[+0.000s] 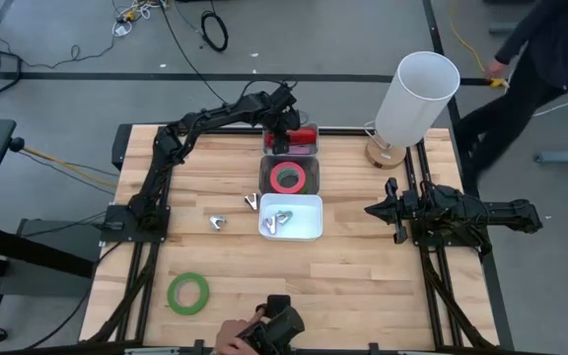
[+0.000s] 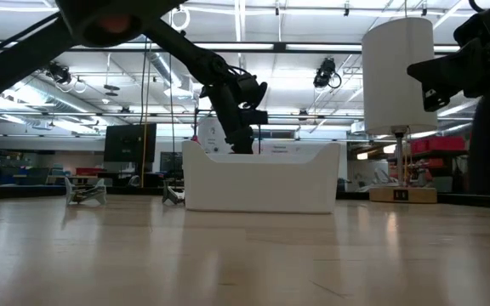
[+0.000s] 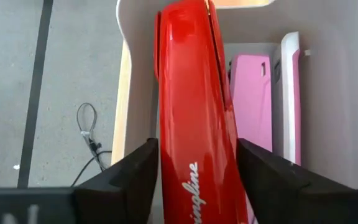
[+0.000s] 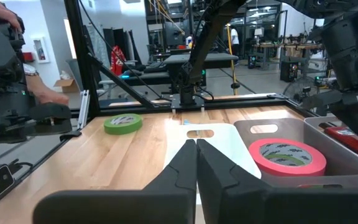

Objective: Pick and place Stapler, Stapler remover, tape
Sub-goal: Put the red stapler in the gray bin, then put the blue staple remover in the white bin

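Note:
A red stapler (image 3: 194,93) lies in the far grey tray (image 1: 267,148), beside a pink stapler (image 3: 252,93). My left gripper (image 3: 197,143) hangs over this tray, tipped down, open, one finger close on each long side of the red stapler. A pink-red tape roll (image 1: 287,177) lies in the middle tray. Two stapler removers rest in the near white tray (image 1: 309,232), and two more (image 1: 217,223) (image 1: 251,202) sit on the table to its left. A green tape roll (image 1: 188,293) lies flat near the front edge. My right gripper (image 4: 196,146) waits shut at the table's right.
A white-shaded lamp (image 1: 417,99) stands at the far right corner. A person's hand with a dark device (image 1: 269,330) shows at the near edge, and another person walks beyond the far right corner. Bare wood lies between the trays and the right arm.

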`<action>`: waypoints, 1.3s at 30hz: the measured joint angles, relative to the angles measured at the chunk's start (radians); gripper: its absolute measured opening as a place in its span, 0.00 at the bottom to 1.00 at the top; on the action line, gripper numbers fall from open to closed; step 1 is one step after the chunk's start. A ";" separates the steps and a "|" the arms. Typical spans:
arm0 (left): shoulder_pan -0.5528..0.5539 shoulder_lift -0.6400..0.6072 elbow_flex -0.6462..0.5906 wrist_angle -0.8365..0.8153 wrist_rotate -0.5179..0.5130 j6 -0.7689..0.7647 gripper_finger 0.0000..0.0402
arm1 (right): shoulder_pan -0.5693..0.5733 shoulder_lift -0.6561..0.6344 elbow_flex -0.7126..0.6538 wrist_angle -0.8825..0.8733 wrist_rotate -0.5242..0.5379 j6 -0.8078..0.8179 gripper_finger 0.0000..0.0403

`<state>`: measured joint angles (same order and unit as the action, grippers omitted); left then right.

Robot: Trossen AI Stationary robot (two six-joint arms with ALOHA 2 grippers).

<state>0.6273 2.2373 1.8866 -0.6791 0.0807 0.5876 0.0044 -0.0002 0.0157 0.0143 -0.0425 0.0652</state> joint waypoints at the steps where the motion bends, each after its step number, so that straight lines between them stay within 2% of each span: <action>1: -0.001 -0.001 0.000 -0.001 0.000 0.000 0.57 | 0.000 0.000 0.000 0.000 0.000 0.000 0.03; 6: -0.003 -0.008 0.000 -0.005 0.000 -0.018 0.67 | 0.000 0.000 0.000 0.000 0.000 0.000 0.03; 11: -0.003 -0.009 0.062 -0.049 0.021 -0.078 0.71 | 0.000 0.000 0.000 0.000 0.000 0.000 0.03; 17: 0.000 -0.010 0.175 -0.115 0.022 -0.105 0.71 | 0.000 0.000 0.000 0.000 0.000 0.000 0.03; 27: -0.022 -0.010 0.345 -0.323 0.021 -0.145 0.71 | 0.000 0.000 0.000 0.000 0.000 0.000 0.03; 33: -0.025 -0.010 0.405 -0.401 0.023 -0.211 0.71 | 0.000 0.000 0.000 0.000 0.000 0.000 0.03; 39: -0.039 -0.023 0.402 -0.423 0.032 -0.243 0.71 | 0.000 0.000 0.000 0.000 0.000 0.000 0.03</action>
<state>0.5879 2.2148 2.2890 -1.1019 0.1126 0.3449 0.0044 -0.0002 0.0157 0.0143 -0.0425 0.0650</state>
